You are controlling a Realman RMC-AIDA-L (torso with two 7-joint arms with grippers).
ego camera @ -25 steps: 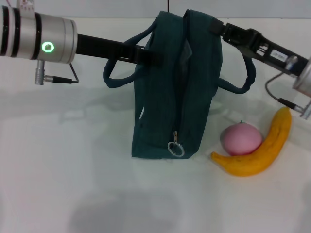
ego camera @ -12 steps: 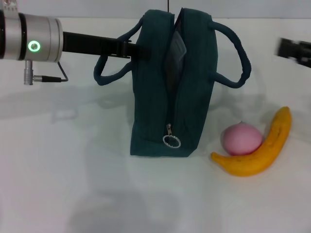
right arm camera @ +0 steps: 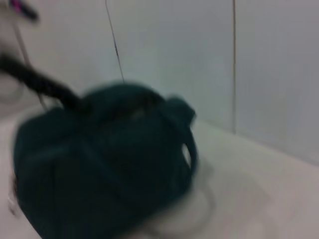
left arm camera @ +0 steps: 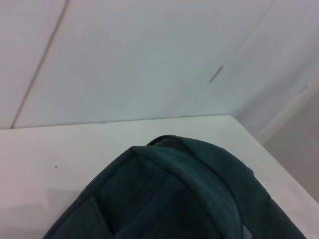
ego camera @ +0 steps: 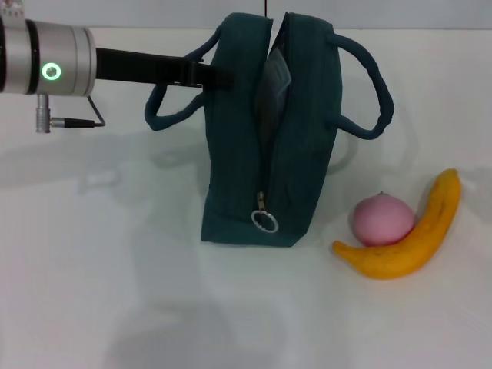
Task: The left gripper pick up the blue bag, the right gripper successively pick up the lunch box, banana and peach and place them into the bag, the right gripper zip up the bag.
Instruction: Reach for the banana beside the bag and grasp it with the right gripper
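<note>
At the far left the left arm reaches in across the bench, and the left tool meets the upper left side of the blue bag by its left handle. Whether it is clamped on the fabric cannot be told, as its tip is lost against the bag. The bag stands upright on the bench at centre, open along the top. Its long axis runs near to far, and the zip end faces near, with the ring pull hanging low on that face. A second ago the right arm was at the bag's top right edge. Half a second ago it was only a blur at the right border, and now the right tool is out of the head view, so its state cannot be told. The bag has slid slightly left since then. A pale edge shows inside the opening, probably the lining or an inner pocket; the bag has only just been pulled open and the lunch box comes next. To the right, apart from the bag, lies the peach. The banana curves round the peach's near and right sides and seems to touch it, with its long axis running near-left to far-right.
</note>
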